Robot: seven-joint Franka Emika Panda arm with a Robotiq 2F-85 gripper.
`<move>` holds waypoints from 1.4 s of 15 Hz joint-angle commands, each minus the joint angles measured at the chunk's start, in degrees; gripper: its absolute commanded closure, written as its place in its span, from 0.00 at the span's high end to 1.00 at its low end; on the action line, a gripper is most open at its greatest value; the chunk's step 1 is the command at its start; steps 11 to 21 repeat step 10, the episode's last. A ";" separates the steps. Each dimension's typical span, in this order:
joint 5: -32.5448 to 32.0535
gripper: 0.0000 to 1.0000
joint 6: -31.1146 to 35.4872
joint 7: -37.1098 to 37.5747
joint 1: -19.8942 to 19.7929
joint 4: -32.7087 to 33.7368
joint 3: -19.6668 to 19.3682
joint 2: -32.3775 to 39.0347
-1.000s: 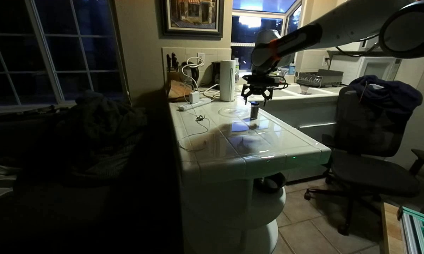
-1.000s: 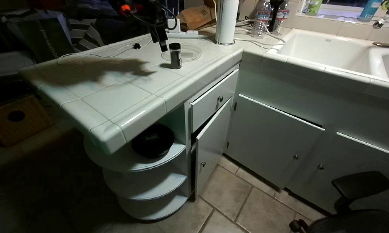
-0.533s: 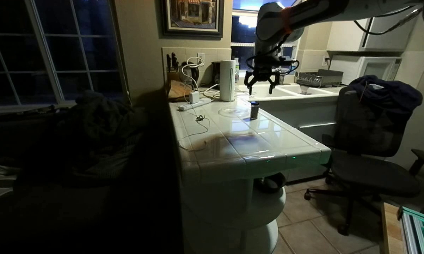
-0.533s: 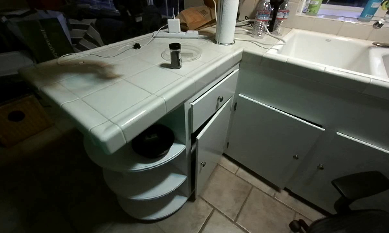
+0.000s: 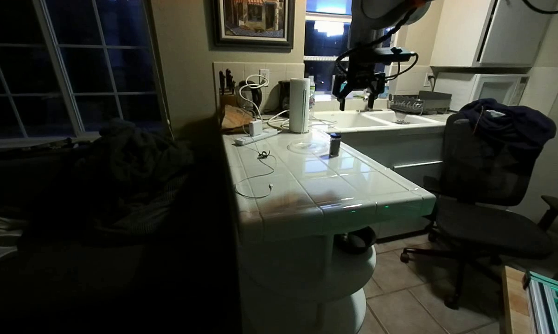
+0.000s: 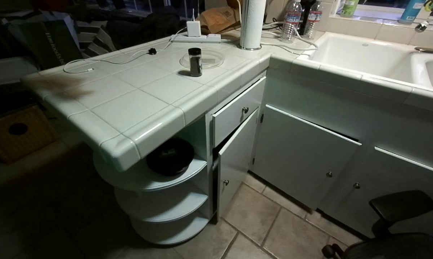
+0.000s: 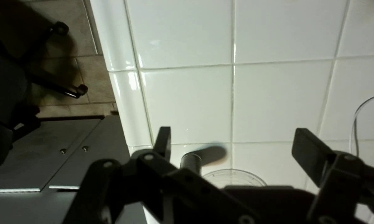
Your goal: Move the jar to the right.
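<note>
In both exterior views the jar (image 6: 195, 64) is seen upright on the tiled countertop (image 6: 130, 108), just beside a clear dish (image 6: 213, 58) set at about four o'clock from it in the wrist view. In an exterior view it is placed at about seven o'clock from the gripper (image 5: 356, 103), not touching, with the jaws spread wide and nothing held. The jar is judged light, stiff and smooth, perhaps glass or hard plastic, and could be tipped or let slip if pinched high; it is best gripped round the middle of its body, below the dark cap (image 6: 194, 51), with moderate pressure. No writing can be read on it. At nine o'clock from it, on a green bag (image 6: 45, 45), what appears to be writing is too faint to be read; at two o'clock, the labels on two bottles (image 6: 291, 22) are too small to be made out.
</note>
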 commanded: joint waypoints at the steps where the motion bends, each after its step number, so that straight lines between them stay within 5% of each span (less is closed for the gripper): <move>1: 0.91 1.00 3.77 -6.84 -0.92 -8.48 1.55 -7.73; 2: 2.10 1.00 1.67 -10.16 -1.17 -8.95 1.66 -8.85; 3: 0.61 1.00 0.89 -5.84 -1.29 -4.38 1.86 -4.98; 21: 1.21 1.00 0.84 -9.25 -1.62 -7.46 2.16 -8.01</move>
